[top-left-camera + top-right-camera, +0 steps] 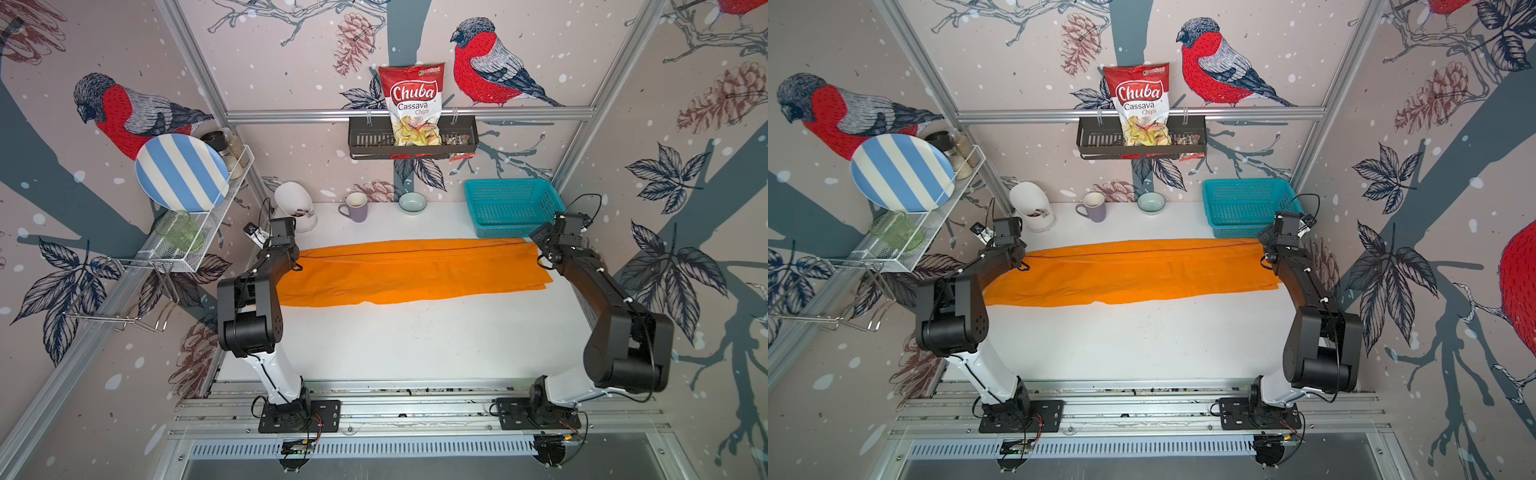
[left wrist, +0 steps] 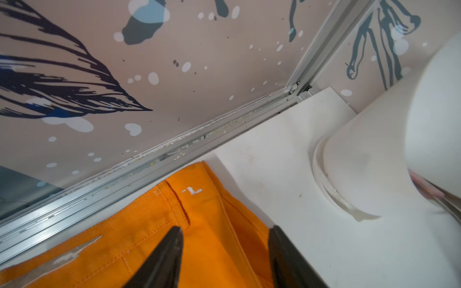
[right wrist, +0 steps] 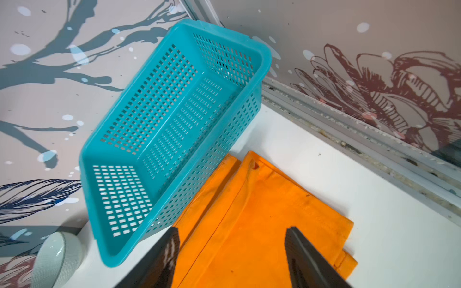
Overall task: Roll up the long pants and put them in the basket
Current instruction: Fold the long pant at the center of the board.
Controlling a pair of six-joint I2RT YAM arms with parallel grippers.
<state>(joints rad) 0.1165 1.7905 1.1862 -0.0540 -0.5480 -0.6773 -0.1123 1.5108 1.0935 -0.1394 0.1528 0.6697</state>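
Far left, close to a white rounded pot (image 1: pixel 294 206) at the back: left hand (image 2: pixel 224 232) open, jaws spread above the waistband, gripping nothing.

Across the far half of the white worktop (image 1: pixel 415 345), reaching from one arm to the other: the long pants (image 1: pixel 407 274), bright orange cloth folded lengthwise, lying flat and not yet rolled, shown so in both top views.

Right side: right hand (image 3: pixel 232 230) likewise open, jaws wide over the leg hems, empty. Just behind those hems, touching or very nearly: a teal perforated plastic basket (image 1: pixel 490 230).

Probable step in hand: picking an end and starting the roll.

Risks from here, as judgement only:
- Pinching just the top layer, with the stacked legs sliding apart and a loose roll as the result.
- Rolling with one edge ahead, given the wider waist end, and ending in a cone.
- Dragging cloth against the basket and shoving it.
- Swinging the left wrist into the pot while tucking the waistband.
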